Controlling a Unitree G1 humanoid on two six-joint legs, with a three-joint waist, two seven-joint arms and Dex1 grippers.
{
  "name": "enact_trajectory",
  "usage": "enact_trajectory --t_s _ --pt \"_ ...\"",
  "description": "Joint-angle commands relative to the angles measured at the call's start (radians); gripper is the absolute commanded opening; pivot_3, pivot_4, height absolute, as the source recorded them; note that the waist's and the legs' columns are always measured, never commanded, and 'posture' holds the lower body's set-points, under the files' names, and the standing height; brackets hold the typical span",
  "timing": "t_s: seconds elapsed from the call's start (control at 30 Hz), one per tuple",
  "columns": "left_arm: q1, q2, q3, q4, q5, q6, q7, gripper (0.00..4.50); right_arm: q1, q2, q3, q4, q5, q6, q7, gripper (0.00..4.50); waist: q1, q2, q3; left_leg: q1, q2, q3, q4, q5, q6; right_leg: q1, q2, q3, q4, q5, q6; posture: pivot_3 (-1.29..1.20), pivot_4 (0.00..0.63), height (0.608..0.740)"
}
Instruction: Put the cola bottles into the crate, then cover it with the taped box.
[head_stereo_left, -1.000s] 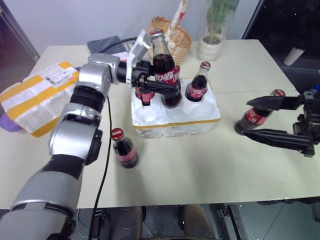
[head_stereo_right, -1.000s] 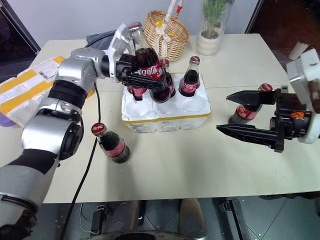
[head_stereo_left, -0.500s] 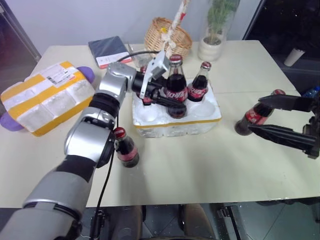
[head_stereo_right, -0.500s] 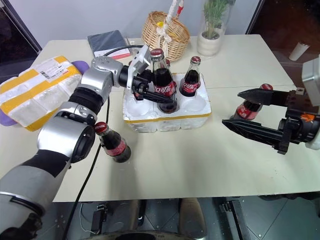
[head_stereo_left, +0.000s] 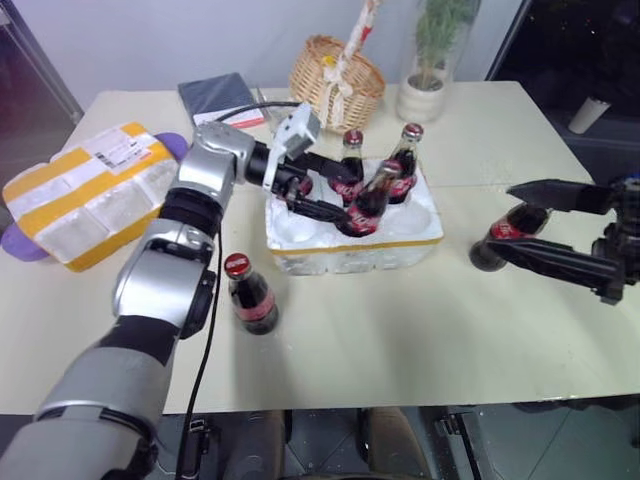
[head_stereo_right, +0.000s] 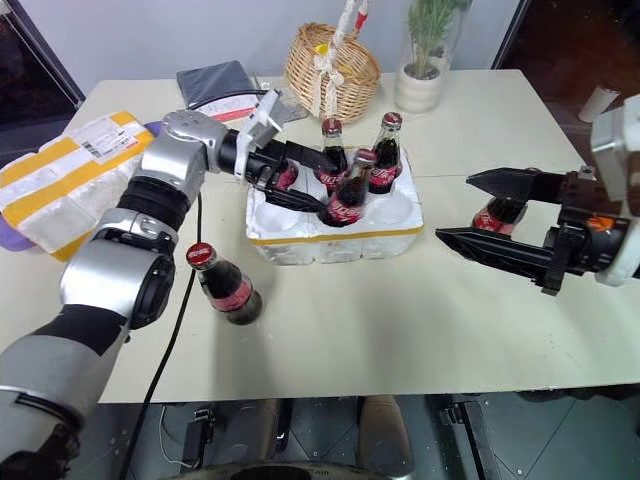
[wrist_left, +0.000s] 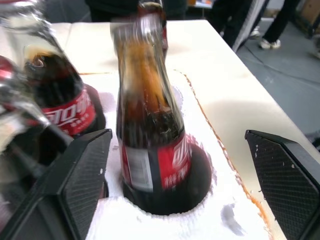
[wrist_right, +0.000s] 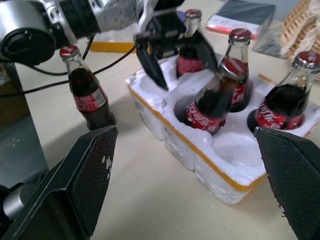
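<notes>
The white foam crate sits mid-table with several cola bottles in its wells. One bottle in a front well leans, and it is blurred in the left wrist view. My left gripper is open, its fingers wide on either side of that bottle without touching it. Another cola bottle stands on the table left of the crate. One more stands at the right, seen past my open right gripper. The taped box lies far left.
A wicker basket, a potted plant and a dark notebook sit behind the crate. A black cable runs along my left arm to the table's front edge. A purple object pokes out from under the taped box.
My left gripper lowered its bottle into a front well of the crate and opened. The bottle now leans there, free of the fingers. The right gripper has stayed in place.
</notes>
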Motion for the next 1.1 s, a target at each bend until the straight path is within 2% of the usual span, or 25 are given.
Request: enact_trajectory --t_s 0.03,0.2,0.33,0.47,0.57,0.7,0.83,0.93,1.1 --pt "-0.021 0.081 0.019 -0.108 -0.121 0.138 -0.004 4.46 -0.03 -0.013 0.024 0.025 -0.022 -0.043 0.016 4.5 -0.004 0.0 0.0 0.0 0.0 0.0 0.0 0.0 0.0 0.0 0.0 0.0 0.0 0.0 0.0 0.0 0.15 0.74" --pt "0.013 0.271 0.029 -0.296 -0.286 0.352 -0.004 4.46 -0.072 -0.008 0.114 0.047 -0.061 -0.087 0.052 4.5 -0.007 0.0 0.0 0.0 0.0 0.0 0.0 0.0 0.0 -0.001 0.0 0.0 0.001 0.0 0.0 0.0 0.15 0.74" --pt "0.121 0.463 0.01 -0.497 -0.405 0.425 -0.004 4.46 -0.086 0.006 0.195 0.033 -0.121 -0.139 0.096 4.5 -0.009 0.001 0.0 0.001 0.0 0.0 -0.001 0.0 0.0 0.0 0.0 0.0 0.001 0.0 0.0 0.0 0.15 0.74" --pt "0.281 0.697 0.05 -0.676 -0.506 0.473 -0.004 4.46 -0.135 0.064 0.37 0.007 -0.196 -0.203 0.115 4.5 -0.02 0.0 0.0 0.001 0.001 -0.001 -0.001 0.0 0.0 0.0 0.0 0.0 0.001 0.0 0.0 0.0 0.15 0.74" --pt "0.397 0.798 0.111 -0.781 -0.548 0.483 -0.004 4.46 -0.215 0.112 0.486 0.019 -0.246 -0.231 0.124 4.5 -0.024 0.001 0.0 0.001 0.001 -0.001 -0.001 0.0 0.0 0.0 0.0 0.0 0.001 0.0 0.0 0.0 0.15 0.74" --pt "0.578 0.864 0.217 -0.917 -0.557 0.5 -0.004 4.46 -0.285 0.145 0.549 0.058 -0.272 -0.234 0.153 4.5 -0.02 0.001 0.0 0.001 0.0 -0.001 -0.001 0.0 0.0 0.0 0.0 0.0 0.001 -0.001 0.0 0.0 0.15 0.74" --pt "0.873 0.885 0.361 -1.079 -0.518 0.456 0.034 4.46 -0.332 0.144 0.549 0.086 -0.256 -0.216 0.193 4.5 -0.023 0.001 0.0 0.001 0.001 -0.001 -0.002 0.0 0.0 0.0 0.0 0.0 0.0 -0.001 -0.001 0.0 0.15 0.74" --pt "1.015 0.856 0.448 -1.16 -0.514 0.443 0.081 4.46 -0.342 0.134 0.542 0.084 -0.238 -0.202 0.229 4.5 -0.024 0.001 0.0 0.001 0.001 -0.001 -0.002 0.0 0.0 -0.001 0.0 0.0 0.0 -0.001 -0.001 0.0 0.15 0.74" --pt "1.114 0.778 0.471 -1.274 -0.533 0.461 0.19 4.46 -0.351 0.128 0.548 0.079 -0.248 -0.194 0.247 4.5 -0.014 0.001 0.0 0.001 0.001 0.0 -0.001 0.0 0.0 0.001 0.0 0.0 0.0 -0.001 -0.001 0.0 0.15 0.74"
